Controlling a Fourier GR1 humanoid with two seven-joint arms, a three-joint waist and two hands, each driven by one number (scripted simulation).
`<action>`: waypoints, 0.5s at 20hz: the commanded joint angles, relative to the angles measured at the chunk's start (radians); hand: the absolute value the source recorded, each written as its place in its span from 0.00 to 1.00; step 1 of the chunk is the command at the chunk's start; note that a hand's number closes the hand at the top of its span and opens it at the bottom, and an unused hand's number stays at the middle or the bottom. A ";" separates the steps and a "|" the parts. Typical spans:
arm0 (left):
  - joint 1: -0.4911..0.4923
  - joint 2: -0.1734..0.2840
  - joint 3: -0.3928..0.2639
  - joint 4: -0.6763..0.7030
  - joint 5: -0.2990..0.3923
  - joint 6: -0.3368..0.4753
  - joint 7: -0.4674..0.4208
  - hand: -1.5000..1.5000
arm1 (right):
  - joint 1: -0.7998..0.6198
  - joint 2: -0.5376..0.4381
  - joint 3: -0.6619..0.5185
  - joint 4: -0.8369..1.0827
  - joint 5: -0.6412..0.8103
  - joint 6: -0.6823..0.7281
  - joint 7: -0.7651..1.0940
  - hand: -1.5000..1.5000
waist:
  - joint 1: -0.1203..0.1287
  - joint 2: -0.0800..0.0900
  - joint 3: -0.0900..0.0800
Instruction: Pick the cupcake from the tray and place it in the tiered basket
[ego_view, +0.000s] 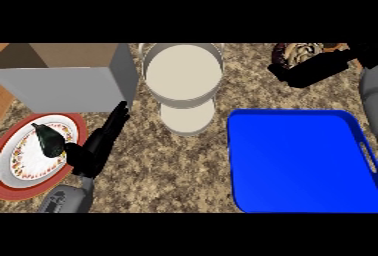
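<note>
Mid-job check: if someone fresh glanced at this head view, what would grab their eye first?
The bright blue tray at lower right stands out first, with nothing showing on it. Next, the right hand at upper right, curled round the cupcake, beside the white tiered basket at top centre. At lower left, the left hand rests open by a red-rimmed plate that bears a dark object.

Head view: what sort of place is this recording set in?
Most likely a kitchen counter: a speckled stone-look countertop carries a patterned plate, a blue tray and a white tiered basket.
</note>
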 joint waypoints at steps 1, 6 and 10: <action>-0.012 -0.033 -0.001 0.075 -0.028 0.000 -0.059 0.50 | -0.214 0.081 0.030 0.119 0.025 0.008 0.121 1.00 | 0.012 0.006 -0.001; -0.014 -0.035 0.009 0.052 -0.028 -0.020 -0.051 0.50 | -0.323 0.212 0.055 0.260 0.086 -0.064 0.158 1.00 | 0.010 0.005 0.000; 0.007 -0.047 -0.008 0.043 -0.069 0.005 -0.060 0.50 | -0.454 0.240 0.039 0.443 0.083 -0.013 0.113 1.00 | 0.016 0.006 0.000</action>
